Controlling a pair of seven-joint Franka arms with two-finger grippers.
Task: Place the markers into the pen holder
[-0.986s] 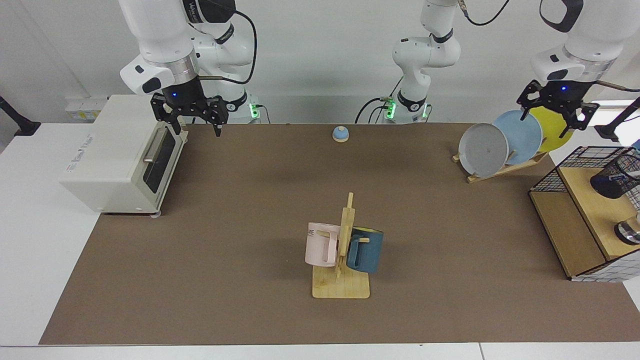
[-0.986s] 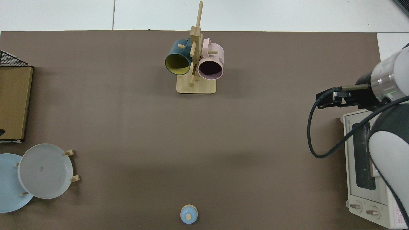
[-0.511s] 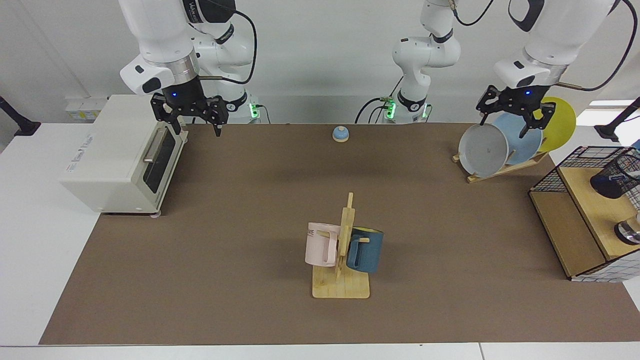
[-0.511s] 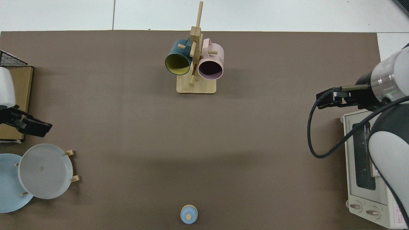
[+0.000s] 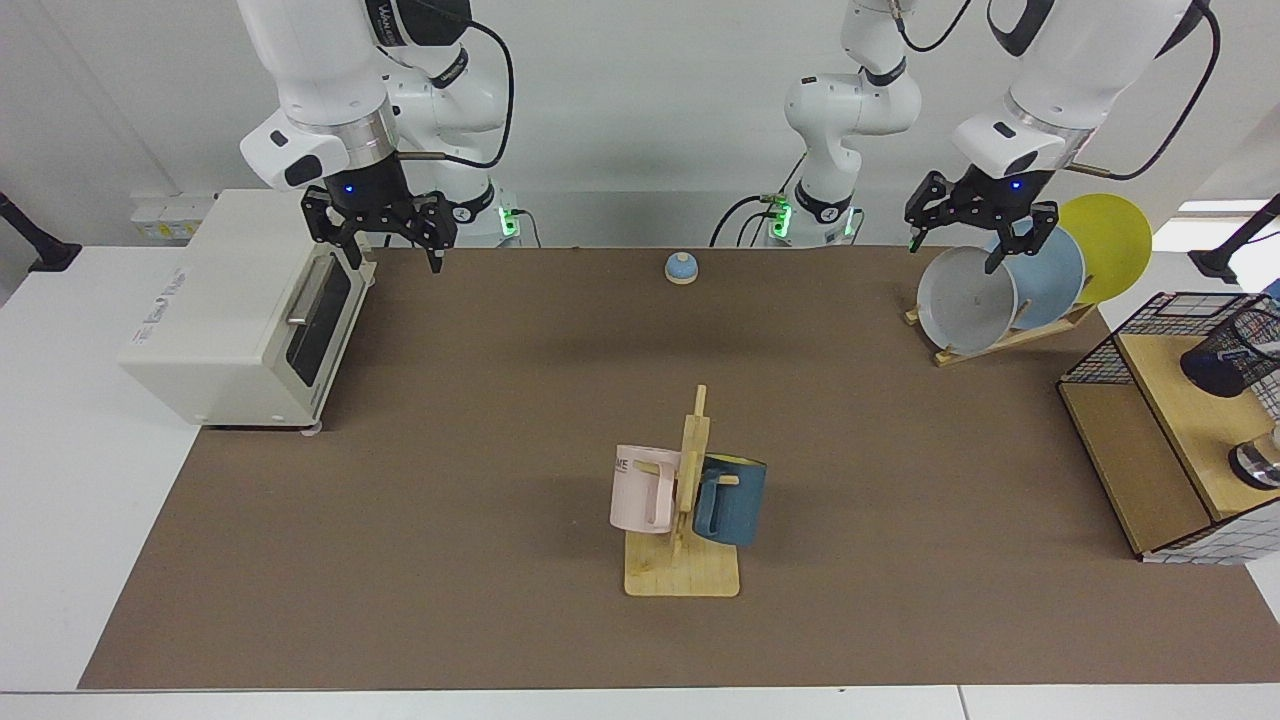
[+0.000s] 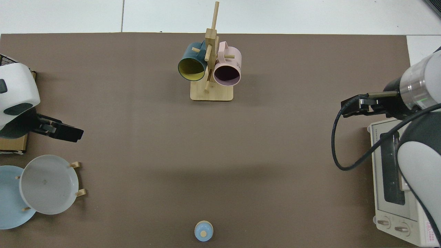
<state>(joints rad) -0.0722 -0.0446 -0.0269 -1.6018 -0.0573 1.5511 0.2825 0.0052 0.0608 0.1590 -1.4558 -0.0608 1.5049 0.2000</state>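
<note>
The pen holder (image 5: 1232,350), a small black wire-mesh cup, rests on the upper wooden shelf of the wire rack (image 5: 1120,345) at the right edge of the facing view. No markers show in either view. My left gripper (image 5: 951,254) hangs open and empty above the grey plate (image 5: 966,299), well apart from the pen holder. In the top view the left gripper (image 6: 62,130) is at the left edge. Beside the toaster oven (image 5: 240,310), my right gripper (image 5: 391,258) waits open and empty. The right gripper (image 6: 356,105) shows at the right in the top view.
A wooden mug tree (image 5: 685,520) with a pink mug (image 5: 640,488) and a dark blue mug (image 5: 732,498) stands mid-table. A plate stand holds grey, blue (image 5: 1050,275) and yellow (image 5: 1110,235) plates. A small blue knob (image 5: 681,267) sits at the back. A shiny metal round object (image 5: 1258,465) lies on the rack.
My left gripper has swung away from the rack side, from in front of the yellow plate to above the grey plate. The right arm has not moved.
</note>
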